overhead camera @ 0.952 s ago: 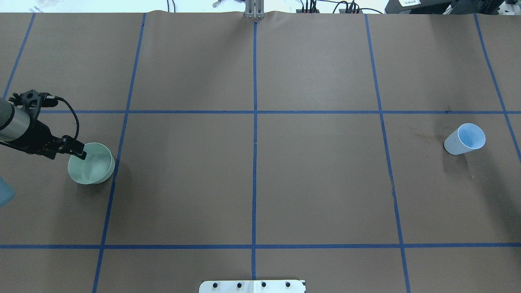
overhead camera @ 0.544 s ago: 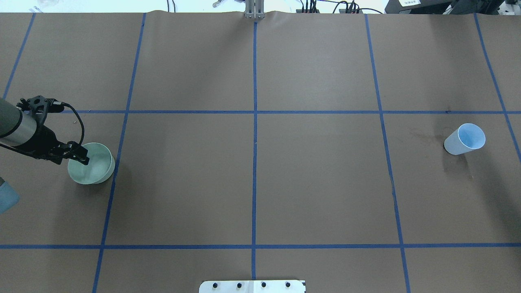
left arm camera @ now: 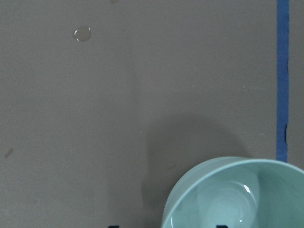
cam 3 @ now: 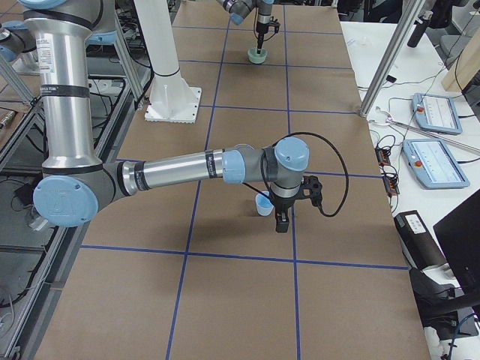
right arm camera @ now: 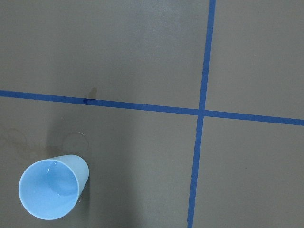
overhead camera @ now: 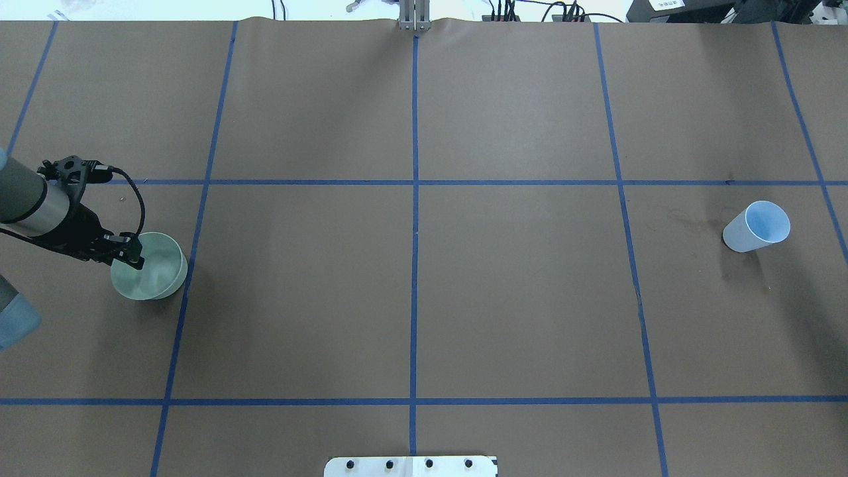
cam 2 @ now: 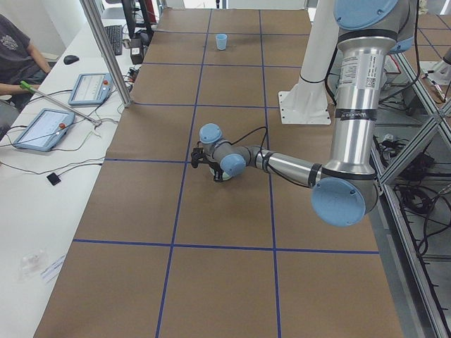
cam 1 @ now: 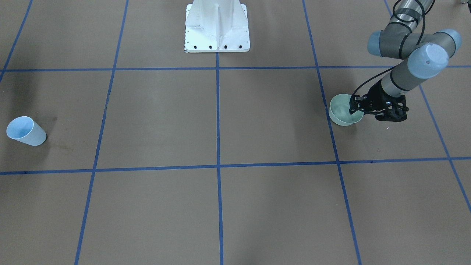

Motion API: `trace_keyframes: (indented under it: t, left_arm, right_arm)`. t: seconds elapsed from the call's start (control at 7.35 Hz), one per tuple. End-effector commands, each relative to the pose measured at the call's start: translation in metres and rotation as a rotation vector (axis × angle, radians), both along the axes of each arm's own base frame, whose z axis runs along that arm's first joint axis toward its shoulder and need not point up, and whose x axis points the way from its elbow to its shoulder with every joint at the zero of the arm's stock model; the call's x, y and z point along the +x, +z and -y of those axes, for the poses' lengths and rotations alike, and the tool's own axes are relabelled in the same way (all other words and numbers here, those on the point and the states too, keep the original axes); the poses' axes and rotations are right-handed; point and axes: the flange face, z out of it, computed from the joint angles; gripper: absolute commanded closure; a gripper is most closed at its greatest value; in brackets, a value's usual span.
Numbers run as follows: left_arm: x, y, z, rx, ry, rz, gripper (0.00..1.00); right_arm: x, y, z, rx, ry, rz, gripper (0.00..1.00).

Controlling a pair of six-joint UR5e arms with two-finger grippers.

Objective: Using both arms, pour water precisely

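Observation:
A pale green bowl (overhead camera: pixel 156 271) stands at the table's left and also shows in the front view (cam 1: pixel 340 110). My left gripper (overhead camera: pixel 129 257) hangs at its near-left rim. In the left wrist view the bowl (left arm camera: pixel 237 199) shows white glints of water inside, and the two fingertips sit far apart at the bottom edge, one on each side of the rim, so the gripper is open. A light blue cup (overhead camera: pixel 758 225) stands at the right, with a faint sheen of water inside (right arm camera: pixel 59 192). My right gripper (cam 3: pixel 281 221) shows only in the exterior right view, just beside the cup (cam 3: pixel 262 204). I cannot tell if it is open or shut.
The white bolted pedestal (cam 1: pixel 217 25) stands at the robot's edge of the table. A water droplet (left arm camera: pixel 81 33) lies on the brown paper beyond the bowl. Dried ring stains (right arm camera: pixel 76 137) mark the paper by the cup. An operator (cam 2: pixel 17 56) sits at a side table.
My left gripper has come down slightly at the bowl's rim and has begun to close. The bowl and the cup have not moved.

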Motion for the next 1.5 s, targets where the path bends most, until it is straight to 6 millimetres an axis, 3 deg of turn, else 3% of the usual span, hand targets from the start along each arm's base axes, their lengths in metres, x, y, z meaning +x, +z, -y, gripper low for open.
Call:
trace_keyframes:
  t: [0.0, 0.27, 0.54, 0.68, 0.82, 0.95, 1.09, 1.36]
  left_arm:
    - [0.010, -0.032, 0.009, -0.009, -0.020, -0.042, 1.00]
    - [0.047, -0.149, 0.043, -0.089, -0.097, -0.185, 1.00]
    - [0.119, -0.226, 0.025, -0.142, -0.109, -0.212, 1.00]
    - [0.168, -0.267, 0.009, -0.142, -0.135, -0.204, 1.00]
    - [0.218, -0.298, 0.010, -0.136, -0.157, -0.187, 1.00]
    - [0.258, -0.312, 0.018, -0.127, -0.174, -0.160, 1.00]
    - [0.277, -0.320, 0.023, -0.126, -0.173, -0.149, 1.00]
    - [0.285, -0.314, 0.016, -0.130, -0.161, -0.138, 1.00]
  right_arm:
    - [-0.001, 0.006, 0.001, -0.011, -0.002, -0.004, 0.01]
    - [-0.002, 0.006, 0.002, -0.009, -0.003, -0.004, 0.01]
    - [-0.002, 0.006, 0.003, -0.008, -0.003, -0.004, 0.01]
    - [-0.002, 0.005, 0.004, -0.006, -0.003, -0.003, 0.01]
    - [-0.002, 0.005, 0.004, -0.006, -0.003, -0.005, 0.01]
    - [-0.002, 0.005, 0.004, -0.006, -0.003, -0.005, 0.01]
    - [-0.002, 0.005, 0.004, -0.006, -0.003, -0.005, 0.01]
    - [-0.002, 0.005, 0.004, -0.006, -0.003, -0.005, 0.01]
